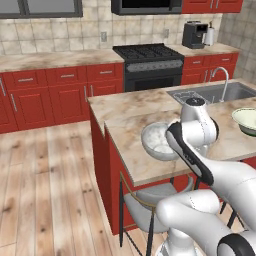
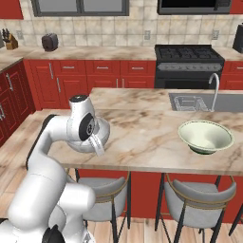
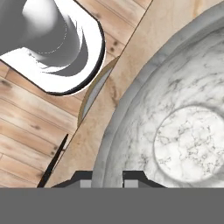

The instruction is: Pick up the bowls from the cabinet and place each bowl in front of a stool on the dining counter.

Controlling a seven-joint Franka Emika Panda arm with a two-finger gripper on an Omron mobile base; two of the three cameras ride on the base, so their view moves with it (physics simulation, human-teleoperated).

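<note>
Your fingers (image 3: 107, 176) pinch the near rim of the marbled bowl (image 3: 175, 127), which rests on the dining surface (image 2: 142, 137) above a stool (image 2: 102, 194). Your arm folds forward, hand pointing down. The cream bowl (image 2: 205, 136) sits well apart, rightward.

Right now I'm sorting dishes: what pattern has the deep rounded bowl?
Grey-white marbled veining on the deep rounded bowl; hand view.

The arm (image 1: 210, 200) was glossy white, built of rounded, bulbous segments joined by dark grey to black bands at the joints. A flat dark cap topped the uppermost joint, centre right of the left base frame. The tool (image 3: 108, 177) had small dark grey fingertips (image 3: 133, 176).
</note>
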